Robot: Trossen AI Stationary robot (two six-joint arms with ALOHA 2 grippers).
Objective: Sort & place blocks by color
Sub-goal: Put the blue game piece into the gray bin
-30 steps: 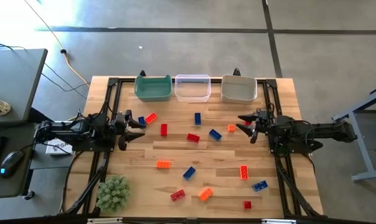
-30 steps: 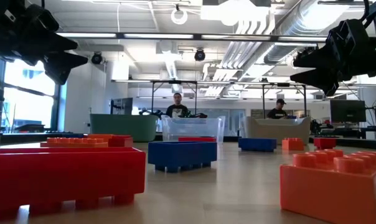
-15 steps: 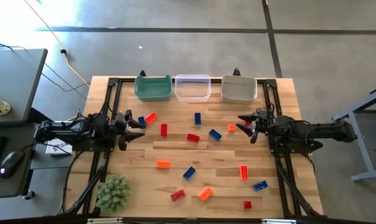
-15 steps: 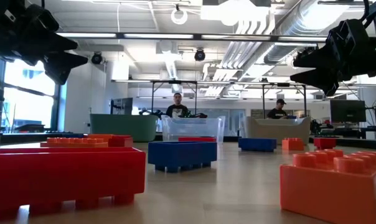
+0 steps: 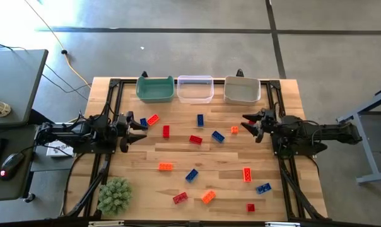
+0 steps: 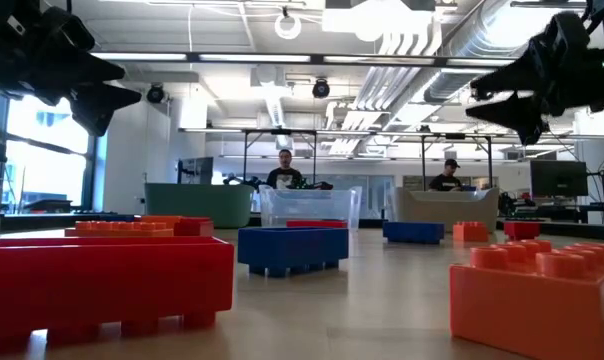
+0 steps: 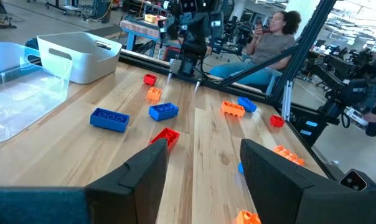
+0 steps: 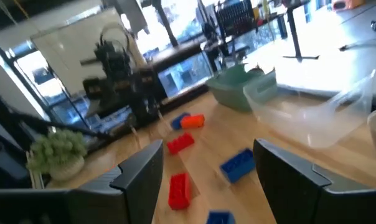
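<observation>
I'm hovering my left jaws (image 5: 140,129) over the table (image 5: 178,154) near its left edge, fingers spread apart, gripping nothing. Just ahead of them a blue block (image 5: 143,122) and an orange block (image 5: 153,119) are lying side by side, the orange one angled diagonally.

Going right in the high view: a red block (image 5: 166,131) is lying w/ its long axis pointing toward the bins, an orange block (image 5: 166,167) is lying crosswise, and a red block (image 5: 180,198) is sitting near the front edge. Mid-table, a blue block (image 5: 200,120) is pointing toward the bins, a red block (image 5: 195,139) is lying roughly crosswise, a blue block (image 5: 217,136) and another blue block (image 5: 191,174) are both lying diagonal, and an orange block (image 5: 208,197) is tilted near the front.

At the far edge, a green bin (image 5: 155,88), a clear bin (image 5: 195,89) and a white bin (image 5: 242,89) are standing in a row.

Further right, a small orange block (image 5: 234,130) is sitting just beside my right jaws (image 5: 248,126), which are also hanging parted and gripping nothing. An orange block (image 5: 246,174) is pointing toward the bins, a blue block (image 5: 263,188) is lying diagonal, and a small red block (image 5: 250,207) is sitting by the front edge.
</observation>
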